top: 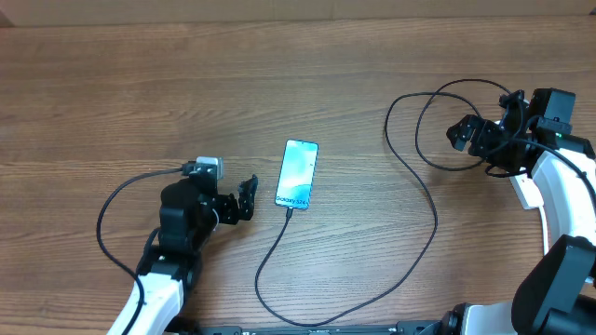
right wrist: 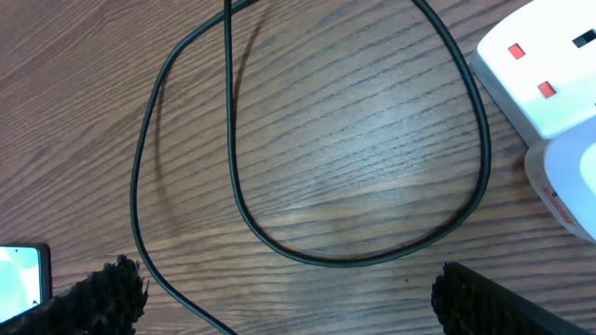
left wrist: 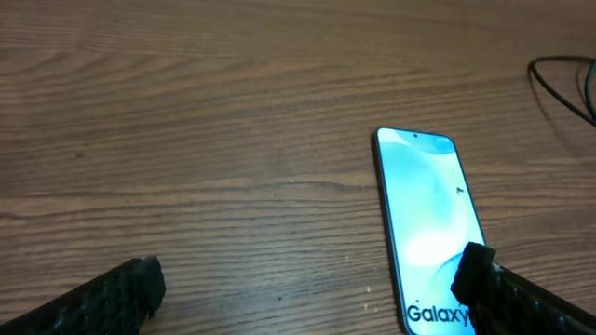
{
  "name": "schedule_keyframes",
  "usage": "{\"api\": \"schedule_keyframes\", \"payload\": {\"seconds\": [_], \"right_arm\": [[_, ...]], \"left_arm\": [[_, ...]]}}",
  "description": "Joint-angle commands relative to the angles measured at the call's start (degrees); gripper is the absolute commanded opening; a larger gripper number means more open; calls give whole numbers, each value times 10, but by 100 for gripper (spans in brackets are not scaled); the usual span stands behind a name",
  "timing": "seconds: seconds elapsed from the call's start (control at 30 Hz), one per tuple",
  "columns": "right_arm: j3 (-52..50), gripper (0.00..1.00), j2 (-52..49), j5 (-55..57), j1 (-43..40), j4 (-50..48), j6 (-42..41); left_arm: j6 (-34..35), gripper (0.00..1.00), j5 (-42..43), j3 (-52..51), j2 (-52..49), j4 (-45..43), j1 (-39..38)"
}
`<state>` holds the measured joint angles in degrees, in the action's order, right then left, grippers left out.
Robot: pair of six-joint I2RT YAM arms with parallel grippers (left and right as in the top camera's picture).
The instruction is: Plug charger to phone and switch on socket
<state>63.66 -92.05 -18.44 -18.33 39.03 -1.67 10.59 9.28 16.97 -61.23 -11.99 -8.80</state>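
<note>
The phone [top: 298, 174] lies flat mid-table with its light-blue screen up; "Galaxy" text shows on the phone [left wrist: 424, 219] in the left wrist view. The charger cable [top: 430, 200] meets the phone's lower edge, curves toward the table front, then climbs right into loops. My left gripper [top: 248, 198] stands open just left of the phone, empty; one of its fingers [left wrist: 494, 293] hides the phone's lower corner from the left wrist camera. My right gripper [top: 462, 135] is open over a cable loop [right wrist: 358, 256], holding nothing. The socket [right wrist: 531, 70], white with red switches, lies to its right.
A white rounded body [right wrist: 568, 177] lies beside the socket. A corner of the phone [right wrist: 20, 272] shows at the left edge of the right wrist view. The right arm [top: 559, 195] covers the table's right edge. Bare wood table [top: 140, 93] spreads across the far left.
</note>
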Motion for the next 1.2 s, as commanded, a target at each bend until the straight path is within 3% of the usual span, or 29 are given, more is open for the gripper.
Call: {"api": "schedule_keyframes", "payload": {"seconds": [0.0,0.37,0.77,1.0,1.17], "right_arm": [[7,100,3,4,1,-2,2],[7,100,3,4,1,-2,2],[7,100,3,4,1,-2,2],[7,100,3,4,1,-2,2],[7,100,3,4,1,-2,2]], "left_arm": [[-3,99,9,-30,28,-18,10],[-3,100,7,-112,99,-97,10],[11,100,-9,-164,179,-113,10],[12,100,-32,-167,234,-53,10],[12,100,-66,-167,303,44,10]]}}
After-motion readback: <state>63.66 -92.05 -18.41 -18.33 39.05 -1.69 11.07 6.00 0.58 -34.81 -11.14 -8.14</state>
